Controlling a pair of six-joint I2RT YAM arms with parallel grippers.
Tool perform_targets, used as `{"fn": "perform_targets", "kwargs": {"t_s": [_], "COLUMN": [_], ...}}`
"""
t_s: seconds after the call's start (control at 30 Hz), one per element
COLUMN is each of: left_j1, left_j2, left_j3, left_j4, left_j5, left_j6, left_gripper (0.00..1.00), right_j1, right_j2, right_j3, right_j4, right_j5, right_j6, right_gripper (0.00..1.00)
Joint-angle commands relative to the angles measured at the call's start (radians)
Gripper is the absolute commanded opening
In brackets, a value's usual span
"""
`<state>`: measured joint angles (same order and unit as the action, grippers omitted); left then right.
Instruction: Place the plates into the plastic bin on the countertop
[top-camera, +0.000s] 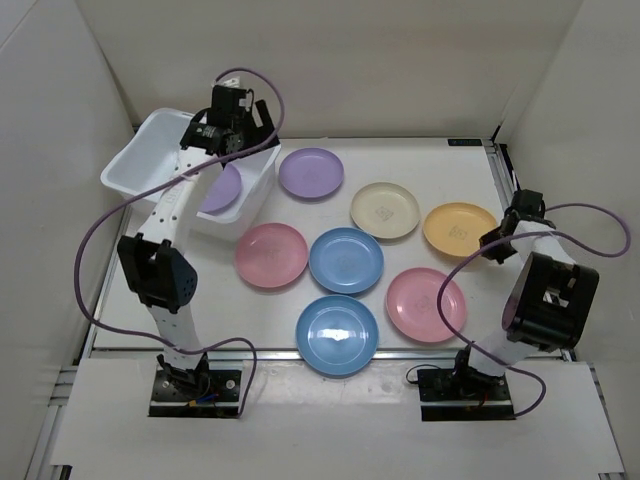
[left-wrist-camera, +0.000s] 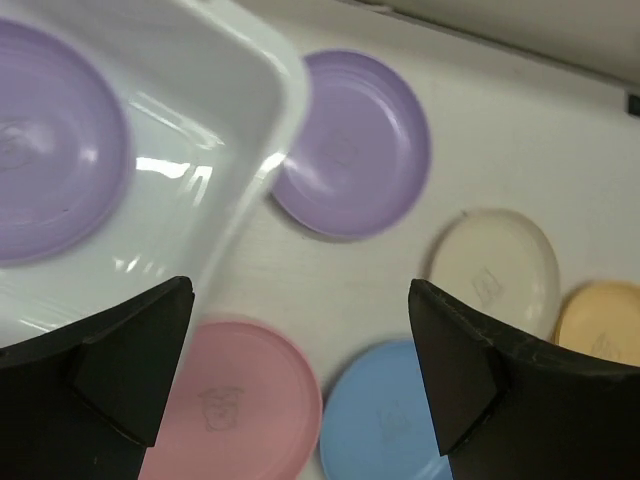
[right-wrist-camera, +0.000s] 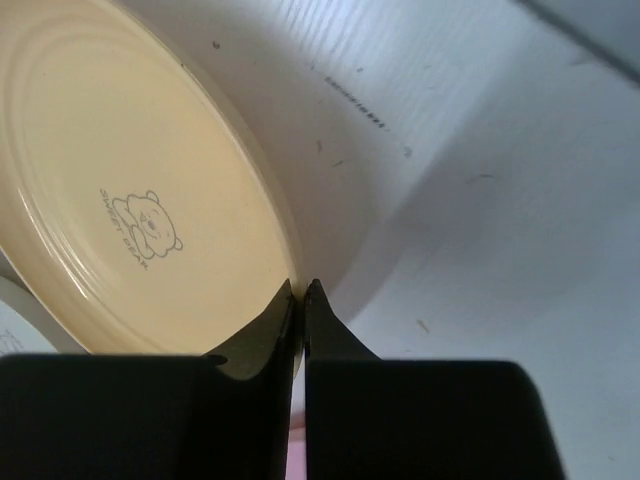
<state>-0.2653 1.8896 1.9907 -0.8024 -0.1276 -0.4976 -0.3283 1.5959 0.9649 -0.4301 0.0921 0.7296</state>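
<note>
Left gripper (left-wrist-camera: 300, 295) hangs released above the bin (top-camera: 150, 140) at ten o'clock, a purple plate (top-camera: 225, 190) inside. Right gripper (right-wrist-camera: 298, 290) clenches the yellow plate (right-wrist-camera: 110, 150) at the tabletop's (top-camera: 420, 160) three o'clock.

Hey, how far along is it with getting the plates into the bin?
Done: one purple plate lies in the plastic bin. In hand: nothing lifted; the left end effector is open and empty over the bin's corner, the right end effector is shut at the rim of the yellow-orange plate. Left: seven to move, that one included, all on the countertop.
</note>
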Motion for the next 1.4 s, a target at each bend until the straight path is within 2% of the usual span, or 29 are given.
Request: {"fn": "perform_targets", "kwargs": {"t_s": [0.0,0.07,0.13,0.23,0.3,0.37,0.5,0.63,0.83,0.9,0.93,1.07,1.1,1.13,1.23,1.27,1.33,1.37], "left_j1": [-0.066,-0.109,-0.143,-0.199,-0.222,-0.245,-0.264,-0.265,-0.265,-0.265,-0.265,-0.264,-0.262,-0.262,-0.252,-0.244,-0.195,-0.161], "left_j2": [-0.081,-0.084,-0.075,-0.046,-0.021,-0.008,-0.003,0.002,0.008,0.008,0.0,-0.029,-0.037,-0.053,-0.087,-0.096,-0.147,-0.17], "left_j3": [0.007,-0.007,-0.01,-0.012,0.006,0.029,0.034,0.019,-0.016,-0.024,-0.035,-0.062,-0.069,-0.081,-0.121,-0.138,-0.186,-0.26], "left_j4": [-0.011,-0.009,-0.003,0.023,0.037,0.049,0.103,0.124,0.132,0.132,0.131,0.123,0.124,0.124,0.131,0.134,0.16,0.179], "left_j5": [0.098,0.204,0.25,0.357,0.449,0.47,0.52,0.536,0.54,0.533,0.523,0.467,0.45,0.435,0.372,0.326,0.286,0.293], "left_j6": [0.116,0.145,0.16,0.177,0.176,0.171,0.148,0.125,0.12,0.122,0.117,0.111,0.11,0.11,0.091,0.084,0.038,0.016], "left_gripper": [1.0,0.99,1.0,0.99,0.99,0.99,0.99,0.99,0.85,0.73,0.52,0.1,0.1,0.1,0.1,0.1,0.1,0.1], "right_j1": [0.005,0.008,0.024,0.087,0.147,0.199,0.387,0.498,0.591,0.6,0.597,0.597,0.597,0.597,0.595,0.595,0.595,0.592], "right_j2": [-0.132,-0.22,-0.307,-0.388,-0.407,-0.416,-0.39,-0.376,-0.335,-0.327,-0.326,-0.321,-0.32,-0.318,-0.306,-0.297,-0.281,-0.266], "right_j3": [0.064,0.078,0.09,0.116,0.138,0.172,0.23,0.265,0.319,0.322,0.324,0.33,0.331,0.331,0.334,0.339,0.366,0.374], "right_j4": [-0.122,-0.15,-0.138,-0.121,-0.114,-0.114,-0.119,-0.069,-0.033,-0.016,-0.013,-0.019,-0.022,-0.021,-0.016,-0.021,-0.038,-0.053], "right_j5": [0.211,0.259,0.261,0.218,0.126,0.043,-0.023,-0.122,-0.222,-0.245,-0.256,-0.247,-0.25,-0.253,-0.25,-0.246,-0.223,-0.216], "right_j6": [0.048,0.05,0.022,-0.067,-0.131,-0.153,-0.202,-0.203,-0.21,-0.205,-0.203,-0.205,-0.208,-0.21,-0.217,-0.22,-0.226,-0.231], "right_gripper": [0.0,0.0,0.0,0.0,0.0,0.0,0.0,0.0,0.0,0.0,0.0,0.0,0.01,0.03,0.29,0.46,0.64,0.82]}}
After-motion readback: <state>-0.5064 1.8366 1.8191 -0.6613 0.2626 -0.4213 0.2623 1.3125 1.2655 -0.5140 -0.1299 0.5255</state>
